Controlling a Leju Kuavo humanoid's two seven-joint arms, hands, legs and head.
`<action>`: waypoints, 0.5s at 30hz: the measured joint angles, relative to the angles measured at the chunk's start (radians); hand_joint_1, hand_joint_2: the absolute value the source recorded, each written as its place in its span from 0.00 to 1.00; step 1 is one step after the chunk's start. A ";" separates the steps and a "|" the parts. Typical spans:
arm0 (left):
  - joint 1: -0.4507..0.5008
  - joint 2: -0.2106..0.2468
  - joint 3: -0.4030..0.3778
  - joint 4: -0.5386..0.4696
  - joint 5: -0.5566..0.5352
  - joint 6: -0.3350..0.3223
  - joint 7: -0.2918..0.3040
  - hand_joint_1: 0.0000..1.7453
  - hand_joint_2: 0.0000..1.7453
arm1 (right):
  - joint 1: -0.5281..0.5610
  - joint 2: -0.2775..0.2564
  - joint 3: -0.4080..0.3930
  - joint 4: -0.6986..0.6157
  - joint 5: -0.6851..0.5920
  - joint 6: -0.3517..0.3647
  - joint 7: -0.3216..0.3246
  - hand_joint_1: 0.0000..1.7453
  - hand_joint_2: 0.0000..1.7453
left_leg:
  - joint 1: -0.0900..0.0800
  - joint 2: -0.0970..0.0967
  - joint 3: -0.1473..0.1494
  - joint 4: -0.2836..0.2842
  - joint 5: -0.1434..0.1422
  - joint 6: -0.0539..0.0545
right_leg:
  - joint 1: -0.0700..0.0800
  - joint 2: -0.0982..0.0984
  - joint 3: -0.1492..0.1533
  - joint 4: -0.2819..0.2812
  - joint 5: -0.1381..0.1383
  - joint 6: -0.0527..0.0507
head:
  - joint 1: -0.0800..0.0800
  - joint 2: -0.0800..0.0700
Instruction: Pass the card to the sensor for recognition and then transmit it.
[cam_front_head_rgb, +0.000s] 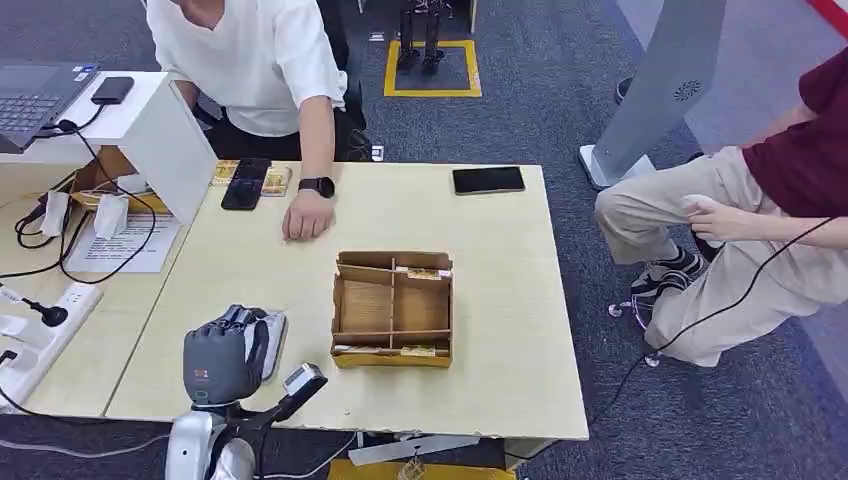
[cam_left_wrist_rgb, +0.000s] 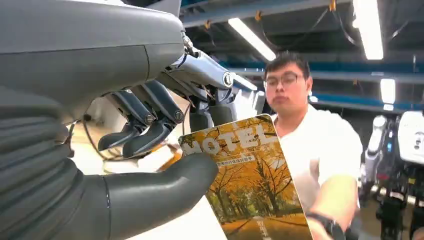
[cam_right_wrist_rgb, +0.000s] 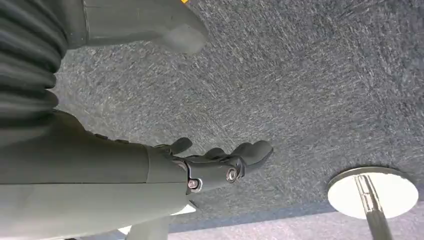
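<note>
- Where the light wooden table (cam_front_head_rgb: 480, 260) meets its near-left corner, the left hand (cam_front_head_rgb: 225, 355) holds a card above the tabletop.
- Left hand, wrist view (cam_left_wrist_rgb: 150, 135): the thick grey thumb (cam_left_wrist_rgb: 165, 187) presses the card (cam_left_wrist_rgb: 250, 185) against the darker fingers (cam_left_wrist_rgb: 145, 135), so the hand grasps the card.
- Card: printed with an autumn avenue of yellow trees and the word "MOTEL" along one edge; it sticks out beyond the thumb, tilted.
- Right hand (cam_right_wrist_rgb: 220, 162): hangs over grey carpet (cam_right_wrist_rgb: 300, 90), fingers loosely extended and apart, holding nothing; a round metal chair foot (cam_right_wrist_rgb: 372, 192) lies near it on the floor.
- Cardboard tray (cam_front_head_rgb: 392, 308): sits near the table's middle, to the right of the left hand, divided into compartments; cards lie along its far and near strips.
- Person in a white shirt (cam_front_head_rgb: 255, 60): seated at the far side of the table, one hand (cam_front_head_rgb: 306, 218) resting palm-down on the tabletop, a dark watch on the wrist.
- Two dark phones: one (cam_front_head_rgb: 246, 183) beside that resting hand, one (cam_front_head_rgb: 488, 180) near the far-right edge of the table.
- Second person (cam_front_head_rgb: 760, 220): seated to the right of the table in a dark red top and beige trousers.
- Left side table: a laptop (cam_front_head_rgb: 35, 95), papers, cables and a white power strip (cam_front_head_rgb: 45, 335).
</note>
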 joint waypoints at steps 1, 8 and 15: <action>0.000 0.000 -0.005 0.004 -0.001 0.000 0.004 1.00 1.00 | 0.000 0.000 0.000 0.000 -0.001 0.000 0.000 0.00 1.00 | 0.000 0.000 0.000 0.000 0.000 0.000 | 0.000 0.000 0.000 0.000 0.000 0.000 | 0.000 0.000; 0.011 0.043 -0.115 0.067 0.010 0.000 0.135 1.00 1.00 | 0.009 0.000 0.031 0.000 -0.065 0.000 0.010 0.00 1.00 | 0.000 0.000 0.000 0.000 0.000 0.000 | 0.000 0.000 0.000 0.000 0.000 0.000 | 0.000 0.000; 0.018 0.061 -0.151 0.122 -0.008 0.000 0.162 1.00 1.00 | 0.010 0.000 0.040 0.000 -0.071 0.000 0.010 0.00 1.00 | 0.000 0.000 0.000 0.000 0.000 0.000 | 0.000 0.000 0.000 0.000 0.000 0.000 | 0.000 0.000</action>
